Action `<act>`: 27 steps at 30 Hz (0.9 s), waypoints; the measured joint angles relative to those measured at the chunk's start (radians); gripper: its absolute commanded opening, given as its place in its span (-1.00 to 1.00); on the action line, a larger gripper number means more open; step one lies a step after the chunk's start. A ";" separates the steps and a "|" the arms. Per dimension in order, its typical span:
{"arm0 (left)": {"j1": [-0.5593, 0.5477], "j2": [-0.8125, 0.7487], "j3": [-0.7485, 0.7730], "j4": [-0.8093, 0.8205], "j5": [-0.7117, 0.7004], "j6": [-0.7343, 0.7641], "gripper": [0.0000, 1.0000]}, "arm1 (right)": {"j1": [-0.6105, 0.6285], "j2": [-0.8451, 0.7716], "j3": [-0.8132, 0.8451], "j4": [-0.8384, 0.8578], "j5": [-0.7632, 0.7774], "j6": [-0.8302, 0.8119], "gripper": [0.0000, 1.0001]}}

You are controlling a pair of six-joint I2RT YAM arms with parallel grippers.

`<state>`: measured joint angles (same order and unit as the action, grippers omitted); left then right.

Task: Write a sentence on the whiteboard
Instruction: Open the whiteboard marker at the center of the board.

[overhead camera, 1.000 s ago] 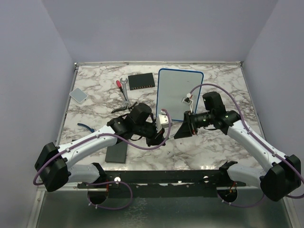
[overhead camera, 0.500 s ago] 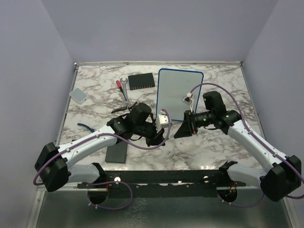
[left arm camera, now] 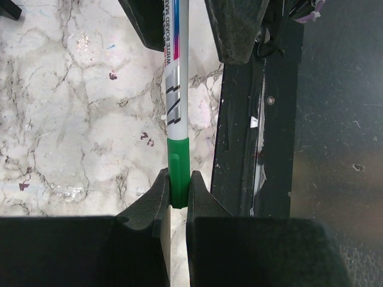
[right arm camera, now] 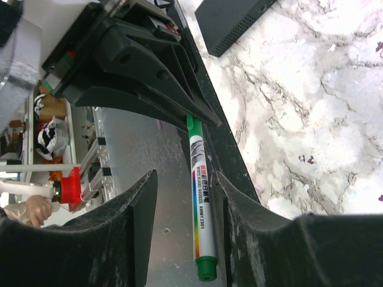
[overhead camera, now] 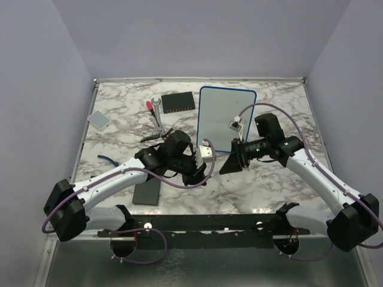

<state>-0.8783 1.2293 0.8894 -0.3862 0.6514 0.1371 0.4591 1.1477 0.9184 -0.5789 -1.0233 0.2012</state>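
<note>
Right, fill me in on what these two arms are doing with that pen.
The left gripper is clamped on one green end of a whiteboard marker, holding it out above the table's near edge. The right gripper straddles the other end of the barrel, its jaws open wider than the marker. The whiteboard sits just behind them, and its white face shows no writing, so the sentence is not yet started.

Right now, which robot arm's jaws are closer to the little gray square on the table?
Left. The left gripper sits right of the gray square, nearer the robot; the right gripper is even farther right.
</note>
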 measured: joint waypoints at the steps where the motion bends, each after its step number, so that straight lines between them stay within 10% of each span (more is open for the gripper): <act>1: 0.000 0.000 0.000 -0.003 0.000 0.000 -1.00 | 0.000 0.005 0.001 -0.010 -0.003 -0.008 -0.14; 11: 0.000 0.001 0.000 -0.010 0.008 0.003 -1.00 | 0.000 0.017 0.001 -0.051 -0.004 -0.038 -0.39; 16: 0.000 0.002 0.000 -0.012 0.020 0.005 -1.00 | 0.000 0.017 0.001 -0.050 -0.003 -0.038 -0.94; 20: 0.000 0.002 0.000 -0.013 0.025 0.006 -0.07 | 0.000 0.017 0.001 -0.051 0.014 -0.038 -0.99; 27: 0.001 0.001 0.001 -0.003 0.011 0.002 0.12 | 0.000 0.016 0.001 -0.040 0.003 -0.031 -0.99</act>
<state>-0.8772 1.2304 0.8902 -0.3893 0.6621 0.1387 0.4591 1.1637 0.9192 -0.6189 -1.0199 0.1703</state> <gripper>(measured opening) 0.557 0.100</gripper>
